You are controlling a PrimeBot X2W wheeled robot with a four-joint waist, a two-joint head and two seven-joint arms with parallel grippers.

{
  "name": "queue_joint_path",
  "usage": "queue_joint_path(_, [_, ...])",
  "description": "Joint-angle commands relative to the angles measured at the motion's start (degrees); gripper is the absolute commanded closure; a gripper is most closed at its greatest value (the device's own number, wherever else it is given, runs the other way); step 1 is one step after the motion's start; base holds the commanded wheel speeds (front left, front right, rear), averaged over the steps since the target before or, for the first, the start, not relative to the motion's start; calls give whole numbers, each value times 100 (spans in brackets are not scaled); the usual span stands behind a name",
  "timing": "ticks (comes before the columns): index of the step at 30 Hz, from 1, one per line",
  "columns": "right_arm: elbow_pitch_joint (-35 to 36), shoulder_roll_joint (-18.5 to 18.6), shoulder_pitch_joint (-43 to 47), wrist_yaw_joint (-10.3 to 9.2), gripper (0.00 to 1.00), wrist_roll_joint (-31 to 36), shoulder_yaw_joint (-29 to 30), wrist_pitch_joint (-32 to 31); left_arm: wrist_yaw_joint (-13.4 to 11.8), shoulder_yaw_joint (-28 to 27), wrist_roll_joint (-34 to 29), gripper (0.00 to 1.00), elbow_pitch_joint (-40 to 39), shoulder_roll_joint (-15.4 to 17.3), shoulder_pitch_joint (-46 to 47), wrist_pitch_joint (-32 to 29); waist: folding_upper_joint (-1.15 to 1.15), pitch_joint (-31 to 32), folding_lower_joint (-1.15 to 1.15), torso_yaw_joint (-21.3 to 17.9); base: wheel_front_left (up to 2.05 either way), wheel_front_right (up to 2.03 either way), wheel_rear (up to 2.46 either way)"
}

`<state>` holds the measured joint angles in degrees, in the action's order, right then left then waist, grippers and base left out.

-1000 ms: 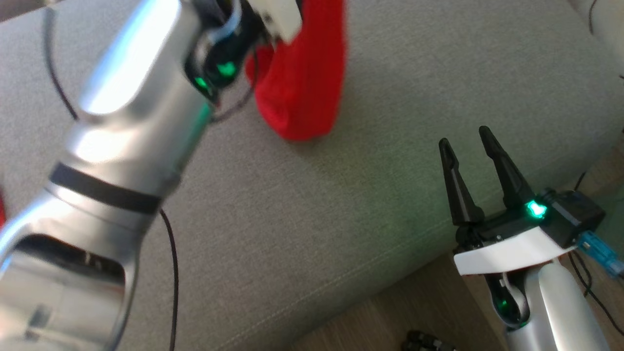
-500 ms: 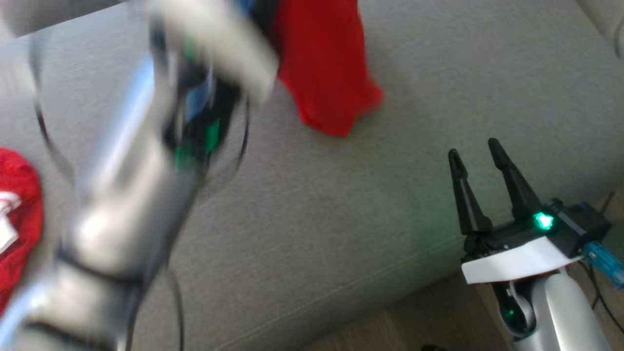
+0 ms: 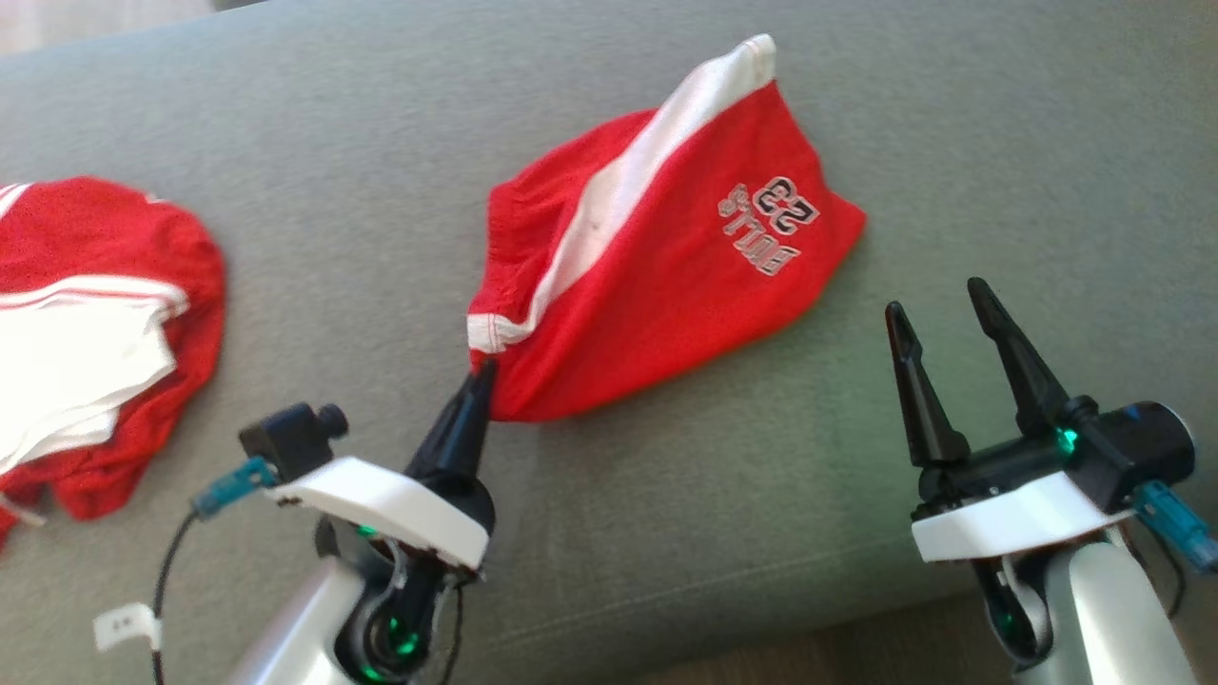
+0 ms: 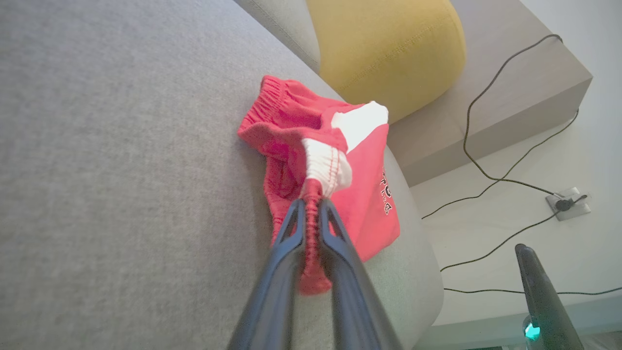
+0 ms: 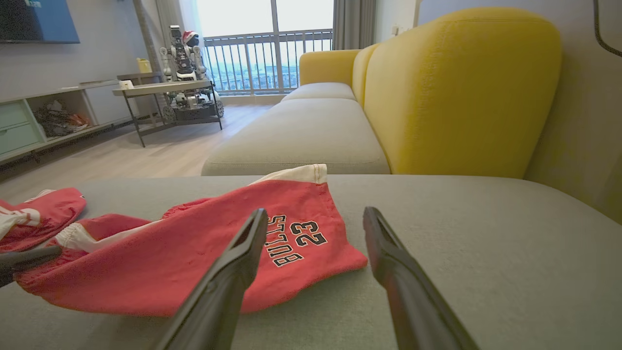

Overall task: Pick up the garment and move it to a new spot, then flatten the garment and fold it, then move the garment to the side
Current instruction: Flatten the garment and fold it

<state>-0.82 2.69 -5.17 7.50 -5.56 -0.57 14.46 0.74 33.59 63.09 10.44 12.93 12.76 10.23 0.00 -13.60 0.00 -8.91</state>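
The garment (image 3: 666,285) is a pair of red shorts with a white side stripe and "BULLS 23" lettering. It lies loosely spread on the grey sofa seat (image 3: 285,143). My left gripper (image 3: 485,371) is shut on its near hem corner, and the left wrist view shows the red cloth (image 4: 359,194) pinched between the two fingers of the left gripper (image 4: 311,201). My right gripper (image 3: 937,295) stands open to the right of the shorts with nothing between its fingers. In the right wrist view the garment (image 5: 194,257) lies just beyond the open right gripper (image 5: 316,216).
A second red and white garment (image 3: 95,314) lies bunched at the seat's left. A yellow cushion (image 5: 457,92) backs the sofa. The seat's front edge (image 3: 761,580) runs along the bottom, and cables (image 4: 491,170) run along the wall beyond the sofa end.
The head camera has shifted. My left arm has come down from the upper left to the lower left, and the shorts that hung from it now lie spread on the seat. The right gripper stays open.
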Motion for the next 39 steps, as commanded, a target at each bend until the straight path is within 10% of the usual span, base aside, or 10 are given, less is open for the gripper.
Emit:
queue_joint_path(1, [210,19,-33,-1,0,28,-150,54,65,-160,38,31,-155,6,64,64,0,52,0,169,0,0,0])
queue_joint_path(2, [206,19,-27,-1,0,41,-175,54,91,-149,40,5,-131,-13,34,87,0,69,0,209,0,0,0])
queue_joint_path(3, [202,19,-19,-1,0,48,-200,54,113,-137,45,0,-115,-30,9,101,0,86,0,242,0,0,0])
queue_joint_path(21, [127,19,54,-1,0,54,-307,54,53,470,-1254,0,303,577,682,-120,0,180,0,184,0,0,0])
queue_joint_path(33, [119,19,26,-1,0,48,-308,54,133,404,-983,0,537,503,869,-340,0,109,0,35,0,0,0])
queue_joint_path(36, [130,19,8,-1,0,56,-309,54,156,359,-926,15,553,497,932,-349,0,81,0,20,0,0,0])
queue_joint_path(39, [143,19,-7,-1,0,63,-304,54,180,332,-888,56,562,499,987,-358,0,55,0,18,0,0,0])
